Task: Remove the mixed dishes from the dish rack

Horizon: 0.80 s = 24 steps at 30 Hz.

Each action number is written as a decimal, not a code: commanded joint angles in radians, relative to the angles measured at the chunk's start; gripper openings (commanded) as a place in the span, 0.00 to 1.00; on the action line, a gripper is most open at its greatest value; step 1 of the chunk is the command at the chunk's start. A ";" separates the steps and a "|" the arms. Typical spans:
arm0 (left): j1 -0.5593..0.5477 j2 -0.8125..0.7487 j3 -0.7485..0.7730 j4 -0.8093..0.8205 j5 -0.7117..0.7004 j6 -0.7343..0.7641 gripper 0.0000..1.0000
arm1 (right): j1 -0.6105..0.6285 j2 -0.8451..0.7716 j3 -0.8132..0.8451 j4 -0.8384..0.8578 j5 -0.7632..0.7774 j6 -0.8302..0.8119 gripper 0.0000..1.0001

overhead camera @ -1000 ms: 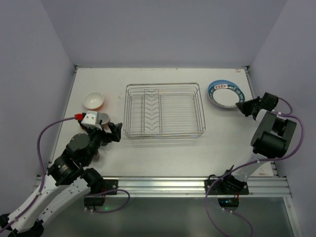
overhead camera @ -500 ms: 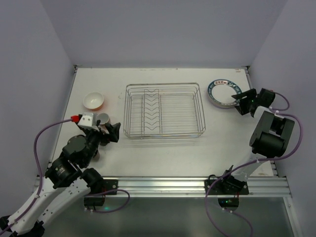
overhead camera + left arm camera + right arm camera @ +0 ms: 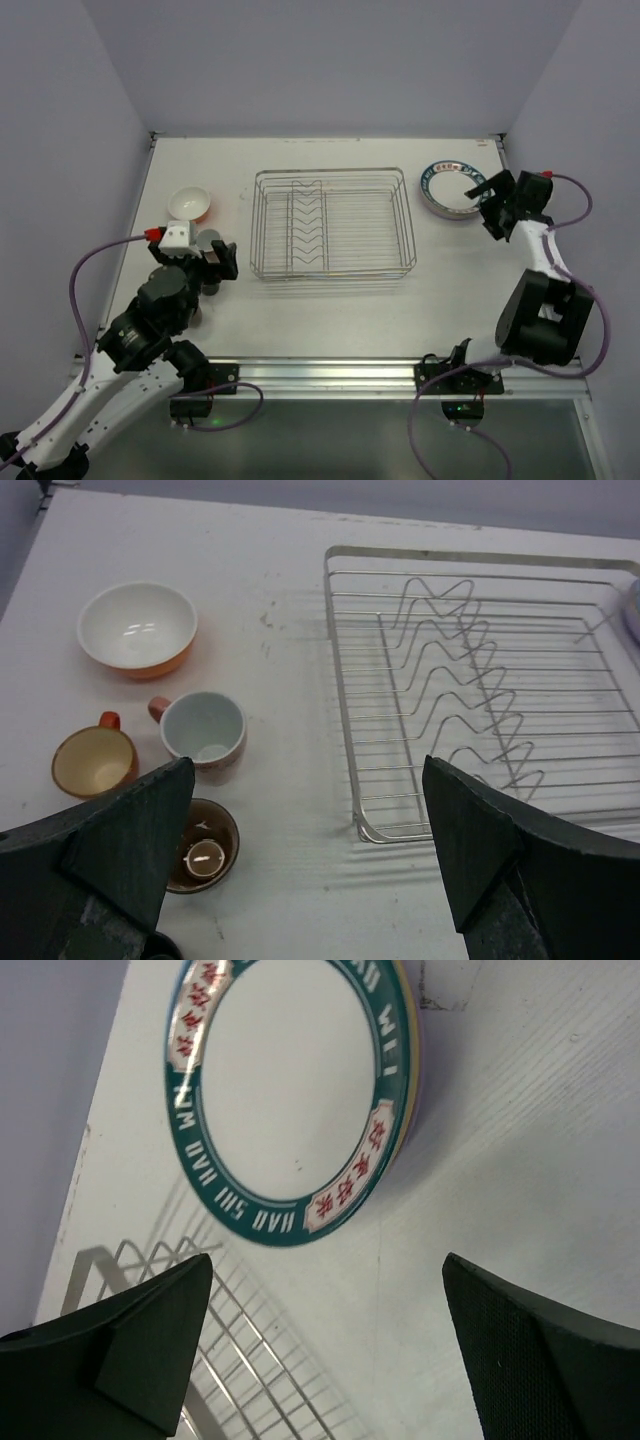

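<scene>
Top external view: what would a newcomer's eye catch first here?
The silver dish rack, mid-table, holding no dishes. Right of it, the patterned-rim plate tops a stack, with the right gripper open beside it. The orange bowl and cups sit left of the rack.

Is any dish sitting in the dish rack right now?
No: the dish rack is bare wire throughout, and the patterned plate lies outside it.

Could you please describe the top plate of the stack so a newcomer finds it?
Find the rectangular silver wire dish rack mid-table; a stack of plates lies just right of it. The round white plate on top alone has a dark green rim with red-and-white lettering; those beneath show only yellow and lavender edges.
</scene>
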 commanded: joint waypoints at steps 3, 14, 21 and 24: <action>0.139 0.145 0.071 -0.049 -0.094 -0.075 1.00 | 0.197 -0.382 -0.008 -0.141 0.237 -0.262 0.99; 0.299 0.143 0.192 -0.150 -0.052 -0.030 1.00 | 0.564 -1.009 0.053 -0.550 0.359 -0.413 0.99; 0.299 0.058 0.367 -0.334 0.145 0.095 1.00 | 0.564 -1.100 0.230 -0.837 0.311 -0.491 0.99; 0.299 0.032 0.439 -0.432 0.130 0.090 1.00 | 0.564 -1.128 0.245 -0.895 0.322 -0.511 0.99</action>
